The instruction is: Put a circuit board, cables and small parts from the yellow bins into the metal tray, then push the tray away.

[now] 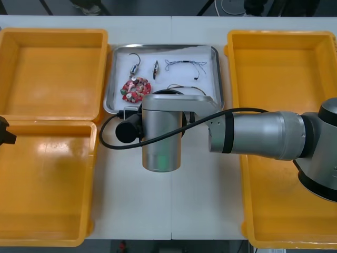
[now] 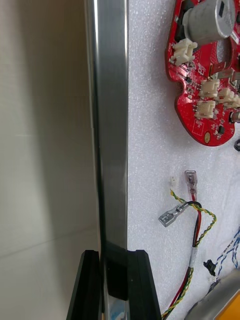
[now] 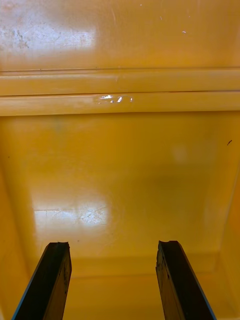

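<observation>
1. Bins: I count two on my left, the far left bin (image 1: 52,74) and the near left bin (image 1: 47,179). On my right, the right-side bin (image 1: 284,68) shows yellow walls both ahead of and behind the right arm (image 1: 263,134). The arm covers any join there, so I cannot give a count for that side.
2. The tray (image 1: 163,47), white inside, sits between the bins at the far half of the table (image 1: 174,211). It holds:
   - one circuit board (image 1: 136,88), red and round, near its left end;
   - two cables: blue-and-white cable (image 1: 184,64) and red-and-yellow cable (image 2: 192,220);
   - two metal parts (image 1: 136,67), lying side by side and apart, toward the far rim.
3. The right arm reaches in from my right, with its wrist over the tray's near rim. The right gripper (image 2: 116,280) is clamped on that rim, one finger outside and one on the white lining. The red-and-yellow cable lies just beside the inner finger.
4. The left gripper (image 3: 115,282) hangs over yellow bin floor at the table's left edge, by the join of the two left bins. Its fingers are spread with nothing between them.
5. Edges and room:
   - The tray's left rim is just beside the far left bin.
   - Its right rim is just beside the right-side bin.
   - A strip of bare table lies beyond the far rim.
   - A wider bare stretch lies on the near side.
</observation>
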`<state>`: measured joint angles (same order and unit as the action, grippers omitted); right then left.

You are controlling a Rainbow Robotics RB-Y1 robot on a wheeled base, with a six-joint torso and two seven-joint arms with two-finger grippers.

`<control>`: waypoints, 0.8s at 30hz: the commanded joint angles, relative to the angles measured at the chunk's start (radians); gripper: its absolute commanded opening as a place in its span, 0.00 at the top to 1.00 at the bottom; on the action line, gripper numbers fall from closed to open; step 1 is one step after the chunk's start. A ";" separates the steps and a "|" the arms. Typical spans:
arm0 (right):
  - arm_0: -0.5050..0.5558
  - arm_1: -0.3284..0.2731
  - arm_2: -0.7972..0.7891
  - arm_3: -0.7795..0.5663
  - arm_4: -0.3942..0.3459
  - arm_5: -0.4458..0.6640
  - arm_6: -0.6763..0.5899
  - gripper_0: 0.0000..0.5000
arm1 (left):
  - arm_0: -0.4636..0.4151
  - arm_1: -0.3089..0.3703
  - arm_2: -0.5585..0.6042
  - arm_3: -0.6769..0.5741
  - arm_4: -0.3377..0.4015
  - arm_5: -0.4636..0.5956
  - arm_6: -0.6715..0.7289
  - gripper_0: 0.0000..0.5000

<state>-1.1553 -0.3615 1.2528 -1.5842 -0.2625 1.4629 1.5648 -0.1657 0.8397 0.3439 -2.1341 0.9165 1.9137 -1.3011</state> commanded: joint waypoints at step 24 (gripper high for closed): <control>-0.095 0.065 -0.085 0.311 0.124 -0.274 0.135 1.00 | 0.009 0.041 0.032 -0.032 0.008 0.006 -0.018 0.00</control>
<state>-1.1872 -0.3334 1.1998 -1.3080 -0.1572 1.2191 1.6692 -0.1657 0.8397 0.3439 -2.1343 0.9168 1.9137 -1.3011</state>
